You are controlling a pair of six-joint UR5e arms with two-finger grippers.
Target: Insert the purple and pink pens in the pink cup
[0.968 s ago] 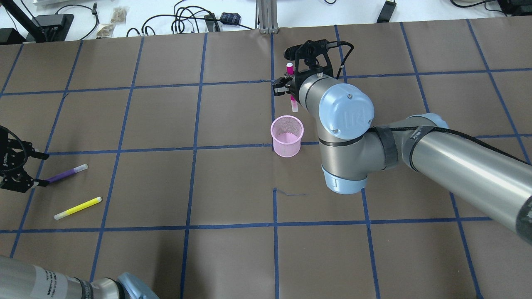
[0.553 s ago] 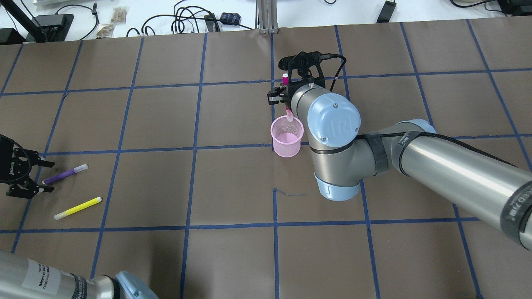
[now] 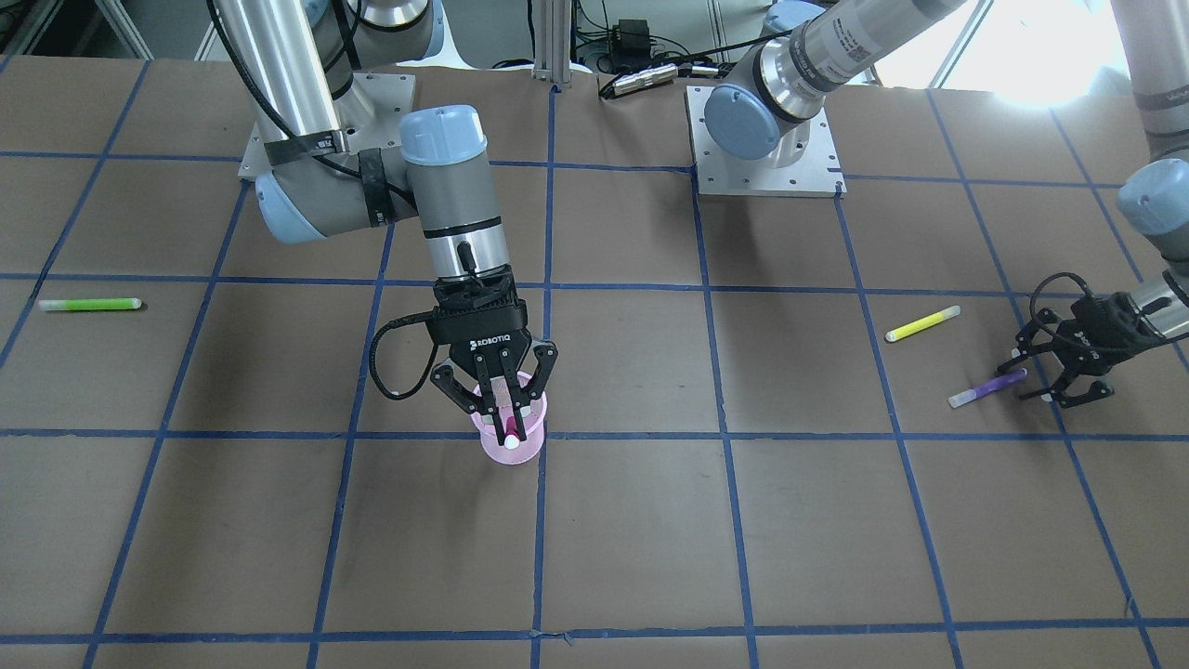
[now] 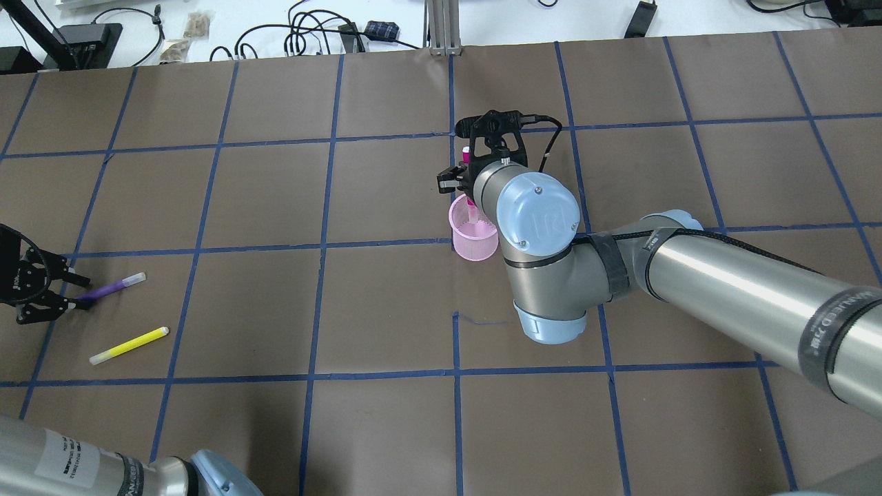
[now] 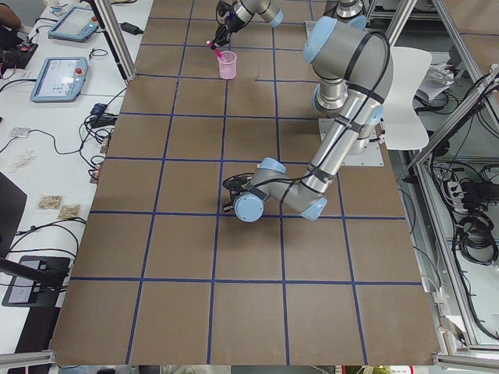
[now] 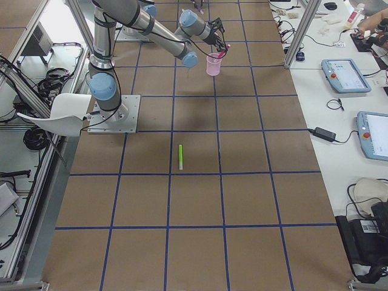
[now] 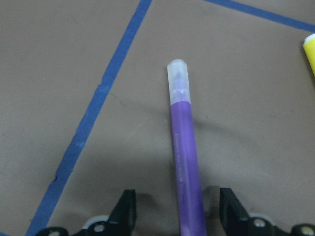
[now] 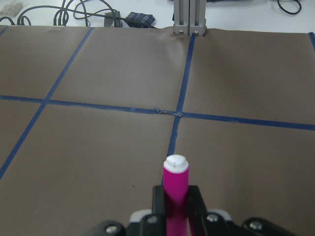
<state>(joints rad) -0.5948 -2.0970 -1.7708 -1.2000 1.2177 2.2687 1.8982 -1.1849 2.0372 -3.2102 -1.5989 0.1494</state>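
right gripper (image 3: 502, 412): my fingers are clenched on the pink pen (image 8: 175, 189), gripping its barrel below the white end cap. the pen stands close to upright, with its upper end rising above my fingers. its lower part is down inside the mouth of the pink cup (image 4: 475, 242), and the front view shows the lower tip within the mesh wall. whether the tip touches the cup floor, i cannot tell. the cup stands upright on the table (image 4: 386, 317), just beside a crossing of blue tape lines (image 4: 386, 242).

left gripper (image 7: 178, 216): my fingers are spread wide, one on each side of the back end of the purple pen (image 7: 186, 157). bare paper shows between each finger and the barrel, so nothing is gripped. the purple pen lies flat on the table, well apart from the cup, its clear cap pointing away from my palm.

other items: a yellow pen (image 4: 129, 345) lies flat near the purple one, not touching it. a green pen (image 3: 90, 304) lies flat towards the table end on my right side.
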